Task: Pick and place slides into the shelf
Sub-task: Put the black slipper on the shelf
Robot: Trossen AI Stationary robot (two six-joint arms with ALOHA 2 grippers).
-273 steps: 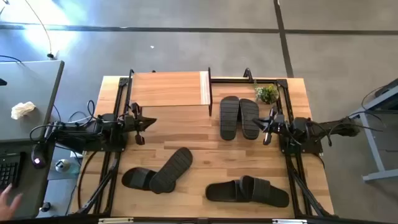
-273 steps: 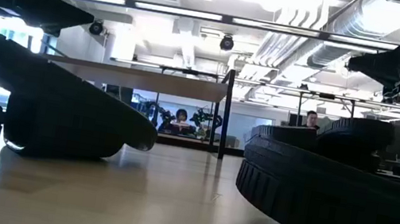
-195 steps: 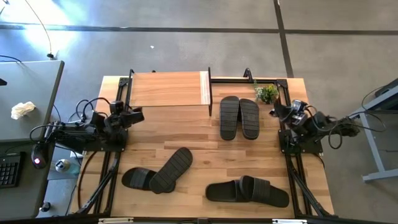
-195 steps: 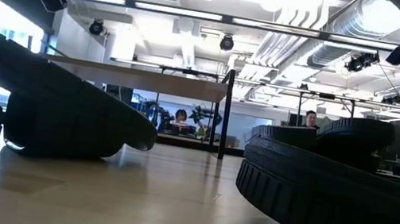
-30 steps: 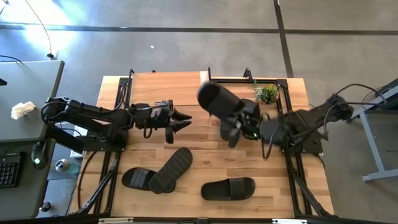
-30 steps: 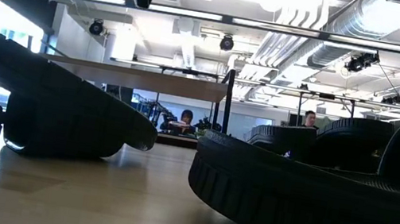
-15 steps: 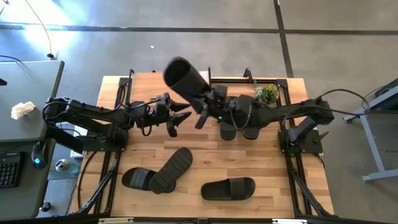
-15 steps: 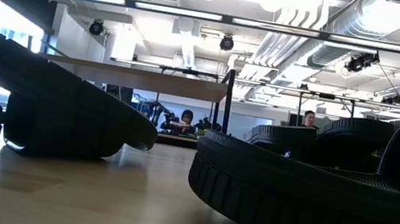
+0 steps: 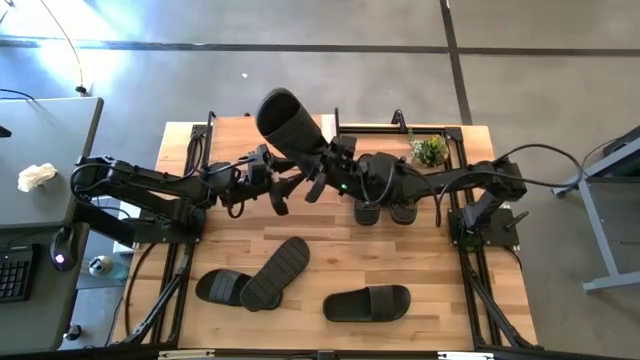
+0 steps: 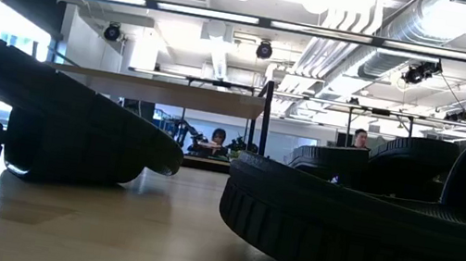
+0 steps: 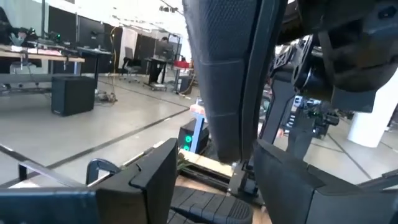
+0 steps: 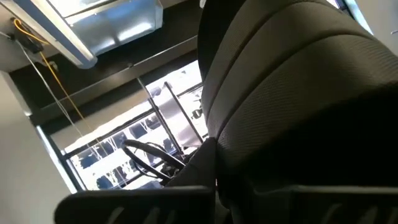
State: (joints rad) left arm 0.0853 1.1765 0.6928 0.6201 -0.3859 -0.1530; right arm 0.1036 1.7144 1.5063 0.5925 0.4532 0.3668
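Seen from above, the right pincer (image 9: 322,172) pinches one black slide (image 9: 288,124), lifted clear of the counter (image 9: 470,300) and tilted over the shelf (image 9: 240,135). The left pincer (image 9: 283,190), fingers spread, sits just beside the shelf's front edge, near that slide. A pair of slides (image 9: 384,205) lies right of the shelf; three slides (image 9: 270,275) lie nearer the front.

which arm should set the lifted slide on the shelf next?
Left. The right end effector already holds the raised slide above the shelf. The left end effector is open just beside it, holding nothing.
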